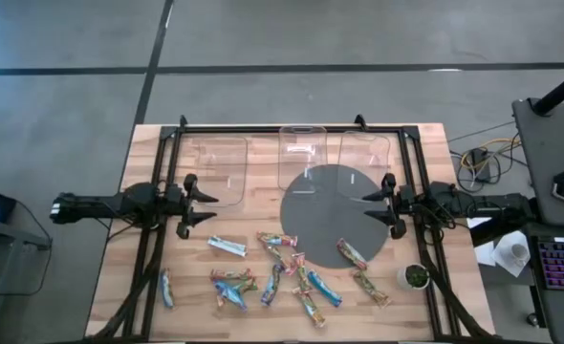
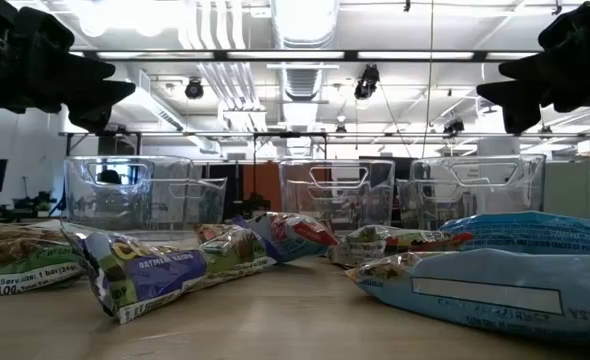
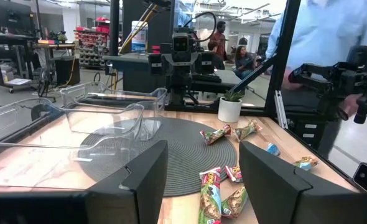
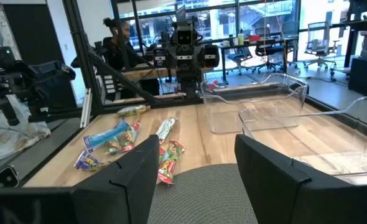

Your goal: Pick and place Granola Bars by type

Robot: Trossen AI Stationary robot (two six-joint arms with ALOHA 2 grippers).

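Wooden table (image 1: 139,239): Granola Bars (image 1: 282,272) scattered, long axes varied.

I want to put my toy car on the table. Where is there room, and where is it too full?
Bare wood lies on the left side, between the left tool and the lone blue bar. The grey mat is mostly bare too, below the bins. The bars crowd the near middle. Both tools, the right one too, hang open, holding nothing.

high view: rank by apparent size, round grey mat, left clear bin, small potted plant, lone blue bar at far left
1. Round grey mat
2. Left clear bin
3. and 4. Lone blue bar and potted plant: the bar is longer but thinner, so no ranking.
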